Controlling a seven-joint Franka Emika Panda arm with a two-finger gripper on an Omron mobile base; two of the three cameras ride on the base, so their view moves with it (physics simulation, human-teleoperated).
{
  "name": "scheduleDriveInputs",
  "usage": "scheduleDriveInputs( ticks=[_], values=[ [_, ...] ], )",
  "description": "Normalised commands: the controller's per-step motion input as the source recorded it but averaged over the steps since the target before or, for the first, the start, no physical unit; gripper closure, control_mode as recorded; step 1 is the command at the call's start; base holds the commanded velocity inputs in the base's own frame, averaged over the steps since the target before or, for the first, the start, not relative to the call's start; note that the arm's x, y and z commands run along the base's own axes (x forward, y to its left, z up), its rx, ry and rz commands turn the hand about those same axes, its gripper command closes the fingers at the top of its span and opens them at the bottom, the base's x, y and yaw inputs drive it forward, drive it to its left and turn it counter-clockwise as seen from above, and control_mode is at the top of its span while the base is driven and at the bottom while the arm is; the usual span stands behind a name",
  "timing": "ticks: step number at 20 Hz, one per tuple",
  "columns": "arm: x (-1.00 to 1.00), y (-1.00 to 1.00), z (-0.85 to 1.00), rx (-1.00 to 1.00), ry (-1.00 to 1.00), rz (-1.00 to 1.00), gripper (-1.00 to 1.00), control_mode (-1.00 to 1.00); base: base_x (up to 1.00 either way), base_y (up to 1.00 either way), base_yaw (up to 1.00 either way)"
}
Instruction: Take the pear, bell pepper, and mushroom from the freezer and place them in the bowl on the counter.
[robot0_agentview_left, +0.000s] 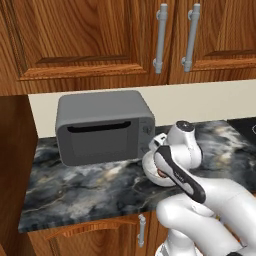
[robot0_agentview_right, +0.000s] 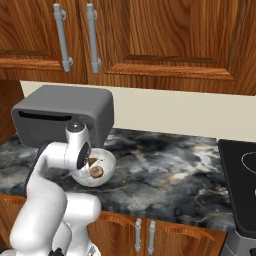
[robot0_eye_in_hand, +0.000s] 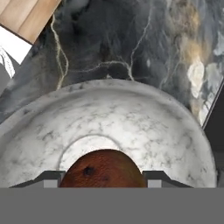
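The white-grey speckled bowl stands on the dark marbled counter just in front of the microwave. My gripper points down into the bowl. Its fingertips flank a reddish-brown round pear and are shut on it, low over the bowl's flat bottom. Whether the pear touches the bottom I cannot tell. The bell pepper and the freezer are out of view.
A grey microwave stands at the back, left of the bowl. A black stovetop lies at the right end of the counter. Brown wall cabinets with grey handles hang above.
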Motion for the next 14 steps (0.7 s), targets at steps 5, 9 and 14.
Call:
scheduleDriveInputs(
  ticks=[5,9,14],
  values=[
    [0.35,0.0,-0.26,0.0,0.01,0.01,1.0,-1.0,0.0,0.0,0.0],
    [0.24,0.01,-0.33,-0.03,0.02,0.02,-1.0,-1.0,0.0,0.0,0.0],
    [0.26,0.01,-0.31,-0.04,0.03,0.01,-1.0,-1.0,0.0,0.0,0.0]
  ],
)
